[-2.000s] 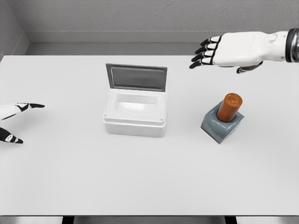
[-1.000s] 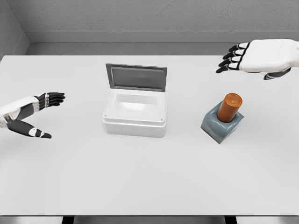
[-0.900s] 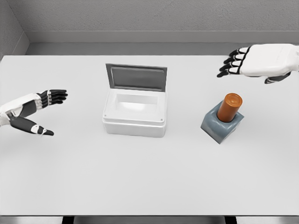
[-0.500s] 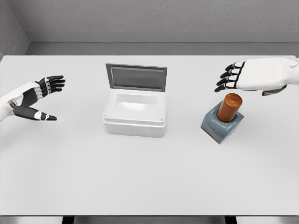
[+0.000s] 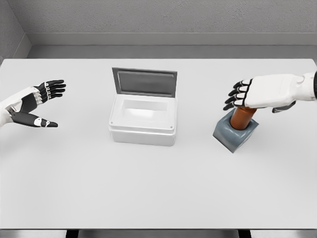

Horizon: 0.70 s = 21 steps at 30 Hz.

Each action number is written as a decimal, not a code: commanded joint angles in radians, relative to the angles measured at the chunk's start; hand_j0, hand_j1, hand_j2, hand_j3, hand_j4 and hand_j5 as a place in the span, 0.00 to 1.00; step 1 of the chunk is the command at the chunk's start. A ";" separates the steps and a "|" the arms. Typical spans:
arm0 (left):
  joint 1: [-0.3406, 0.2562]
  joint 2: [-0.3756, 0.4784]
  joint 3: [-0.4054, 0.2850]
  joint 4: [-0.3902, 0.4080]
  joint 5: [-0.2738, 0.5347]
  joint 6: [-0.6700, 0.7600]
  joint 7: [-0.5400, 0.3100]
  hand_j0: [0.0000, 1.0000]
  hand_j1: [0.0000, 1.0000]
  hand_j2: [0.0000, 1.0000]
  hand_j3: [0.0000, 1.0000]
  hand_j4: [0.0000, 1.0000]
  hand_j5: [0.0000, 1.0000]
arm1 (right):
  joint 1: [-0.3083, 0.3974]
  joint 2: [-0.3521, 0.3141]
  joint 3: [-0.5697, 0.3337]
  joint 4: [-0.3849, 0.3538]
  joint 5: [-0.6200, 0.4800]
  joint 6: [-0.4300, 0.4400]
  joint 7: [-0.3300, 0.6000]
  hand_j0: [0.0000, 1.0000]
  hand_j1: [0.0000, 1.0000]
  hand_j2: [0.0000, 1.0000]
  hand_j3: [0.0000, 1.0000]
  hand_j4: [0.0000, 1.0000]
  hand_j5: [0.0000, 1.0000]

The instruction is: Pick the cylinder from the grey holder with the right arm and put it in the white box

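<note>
White table (image 5: 158, 188) spans the view. White box (image 5: 142, 121) at centre-left, grey lid raised at the back, interior bare. Grey holder (image 5: 233, 134) to its right, well apart, with the orange-brown cylinder (image 5: 242, 118) upright in it. Right hand (image 5: 257, 93) over the cylinder's top, fingers extended, gripping nothing. Left hand (image 5: 32, 104) at the far left edge, fingers spread, empty.

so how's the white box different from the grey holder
The white box is the larger, sits square to the table edge and is empty, its grey lid raised behind it. The grey holder is smaller, turned at an angle, and holds the orange cylinder upright, with the right hand over it. Both rest on the table.
</note>
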<state>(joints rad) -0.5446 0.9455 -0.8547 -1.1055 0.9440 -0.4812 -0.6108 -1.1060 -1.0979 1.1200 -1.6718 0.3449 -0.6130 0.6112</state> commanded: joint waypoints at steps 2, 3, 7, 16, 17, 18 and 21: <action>0.000 0.001 0.002 0.001 0.007 0.001 0.000 1.00 1.00 1.00 1.00 1.00 1.00 | 0.002 0.000 0.007 0.006 -0.003 0.002 0.000 1.00 1.00 1.00 1.00 1.00 1.00; 0.000 0.001 0.002 0.001 0.007 0.009 0.000 1.00 1.00 1.00 1.00 1.00 1.00 | 0.003 0.001 0.007 0.007 -0.001 0.002 0.000 1.00 1.00 1.00 1.00 1.00 1.00; 0.000 0.001 0.002 0.001 0.009 0.013 0.000 1.00 1.00 1.00 1.00 1.00 1.00 | 0.005 0.029 0.006 0.038 -0.001 0.002 0.000 1.00 1.00 1.00 1.00 1.00 1.00; -0.002 -0.007 0.002 0.010 0.010 0.021 0.000 1.00 1.00 1.00 1.00 1.00 1.00 | 0.006 0.050 0.027 0.046 0.000 0.002 0.000 1.00 1.00 1.00 1.00 1.00 1.00; -0.002 -0.005 0.002 0.010 0.010 0.021 0.000 1.00 1.00 1.00 1.00 1.00 1.00 | 0.006 0.050 0.027 0.043 0.000 0.002 0.000 1.00 1.00 1.00 1.00 1.00 1.00; -0.002 -0.007 0.002 0.010 0.010 0.021 0.000 1.00 1.00 1.00 1.00 1.00 1.00 | 0.006 0.050 0.027 0.043 0.000 0.002 0.000 1.00 1.00 1.00 1.00 1.00 1.00; 0.000 -0.008 0.002 0.010 0.010 0.021 0.000 1.00 1.00 1.00 1.00 1.00 1.00 | 0.006 0.050 0.027 0.043 0.000 0.002 0.000 1.00 1.00 1.00 1.00 1.00 1.00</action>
<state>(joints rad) -0.5446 0.9377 -0.8547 -1.0948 0.9474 -0.4617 -0.6108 -1.0999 -1.0473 1.1473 -1.6286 0.3483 -0.6130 0.6112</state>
